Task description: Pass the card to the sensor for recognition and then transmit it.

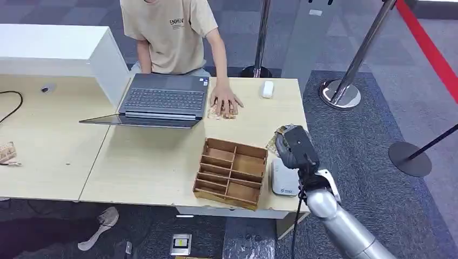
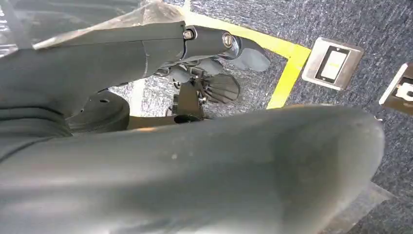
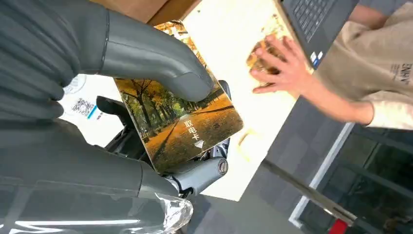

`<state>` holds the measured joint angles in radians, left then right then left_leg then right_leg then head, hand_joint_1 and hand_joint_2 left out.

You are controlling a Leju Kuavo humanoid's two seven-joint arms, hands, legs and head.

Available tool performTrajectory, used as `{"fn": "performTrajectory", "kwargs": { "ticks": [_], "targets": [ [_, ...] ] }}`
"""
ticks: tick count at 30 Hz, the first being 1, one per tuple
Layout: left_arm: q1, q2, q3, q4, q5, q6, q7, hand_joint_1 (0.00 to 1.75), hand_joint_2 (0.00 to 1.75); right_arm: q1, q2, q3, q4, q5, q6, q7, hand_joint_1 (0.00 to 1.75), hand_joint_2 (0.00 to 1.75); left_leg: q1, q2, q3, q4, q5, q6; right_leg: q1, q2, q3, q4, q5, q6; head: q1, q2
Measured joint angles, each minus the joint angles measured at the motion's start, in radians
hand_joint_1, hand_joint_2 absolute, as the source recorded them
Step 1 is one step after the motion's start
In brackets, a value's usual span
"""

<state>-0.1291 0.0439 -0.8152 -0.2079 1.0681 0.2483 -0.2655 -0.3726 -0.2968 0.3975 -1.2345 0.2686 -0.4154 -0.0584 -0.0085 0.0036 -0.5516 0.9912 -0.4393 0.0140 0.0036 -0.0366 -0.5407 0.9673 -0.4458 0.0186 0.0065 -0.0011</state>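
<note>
right hand (image 3: 160,126) grips card (image 3: 180,122) (autumn trees)

Robot hand (image 1: 294,147) above white sensor (image 1: 283,178)

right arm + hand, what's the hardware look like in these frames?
Right arm: smooth silver tube, white wrist collar, black cable alongside. Right hand: dark grey casing; the wrist view shows a ribbed grey cover, thick grey thumb, darker fingers with metal pivot screws, clear plastic wrap.

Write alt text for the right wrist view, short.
The robot's right hand holds a card printed with autumn trees above the light table. Beyond it, a person's hand rests flat on a small stack of cards beside a laptop.
</note>
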Motion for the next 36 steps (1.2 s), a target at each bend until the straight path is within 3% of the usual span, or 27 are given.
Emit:
{"fn": "performTrajectory", "kwargs": {
  "ticks": [4, 7, 8, 11, 22, 28, 36],
  "targets": [
    [0.0, 0.0, 0.0, 0.0, 0.0, 0.0, 0.0, 0.0, 0.0, 0.002, 0.002, -0.019, 0.016, 0.0, 0.0, -0.001, 1.75, 1.75, 0.0, 0.0, 0.0, 0.0, 0.0, 0.0, 0.0, 0.0, 0.0, 0.0, 0.0, 0.0, 0.0, 0.0],
    [-0.004, 0.0, 0.0, 0.0, -0.01, 0.003, 0.015, 0.0, 0.0, -0.024, 0.003, -0.02, 0.077, -0.043, 0.081, 0.045, 1.75, 1.75, 0.0, 0.0, 0.0, 0.0, 0.0, 0.0, 0.0, 0.0, 0.0, 0.0, 0.0, 0.0, 0.0, 0.0],
    [-0.008, 0.0, 0.0, 0.0, -0.012, 0.007, 0.021, 0.0, 0.0, -0.037, 0.003, -0.017, 0.125, -0.054, 0.084, 0.029, 1.75, 1.75, 0.0, 0.0, 0.0, 0.0, 0.0, 0.0, 0.0, 0.0, 0.0, 0.0, 0.0, 0.0, 0.0, 0.0],
    [-0.009, 0.001, 0.0, 0.0, -0.014, 0.009, 0.024, 0.0, 0.0, -0.067, 0.01, -0.017, 0.235, -0.066, 0.064, 0.005, 1.75, 1.75, 0.0, -0.001, 0.0, 0.0, 0.0, 0.0, 0.0, -0.001, 0.0, 0.0, 0.0, 0.0, 0.0, 0.0],
    [-0.005, 0.004, 0.0, 0.0, -0.011, 0.01, 0.024, 0.0, 0.0, -0.071, 0.045, -0.002, 0.482, -0.061, 0.035, 0.034, 1.75, 1.75, 0.0, -0.001, -0.001, 0.0, 0.0, 0.0, 0.0, -0.001, 0.0, 0.0, -0.001, 0.0, 0.0, 0.0],
    [-0.004, 0.004, 0.0, 0.0, -0.009, 0.011, 0.024, 0.0, 0.0, -0.073, 0.071, 0.0, 0.555, -0.075, 0.031, 0.011, 1.75, 1.75, 0.001, 0.001, 0.004, 0.0, -0.001, 0.0, 0.001, 0.0, 0.003, 0.0, -0.002, -0.001, 0.0, 0.0],
    [-0.004, 0.004, 0.0, 0.0, -0.014, 0.012, 0.026, 0.0, 0.0, -0.082, 0.091, -0.003, 0.584, -0.045, 0.05, 0.029, 1.75, 1.75, 0.001, 0.002, 0.012, 0.0, -0.001, 0.0, 0.001, 0.001, 0.011, -0.002, -0.002, -0.001, 0.0, 0.0]
  ]
}}
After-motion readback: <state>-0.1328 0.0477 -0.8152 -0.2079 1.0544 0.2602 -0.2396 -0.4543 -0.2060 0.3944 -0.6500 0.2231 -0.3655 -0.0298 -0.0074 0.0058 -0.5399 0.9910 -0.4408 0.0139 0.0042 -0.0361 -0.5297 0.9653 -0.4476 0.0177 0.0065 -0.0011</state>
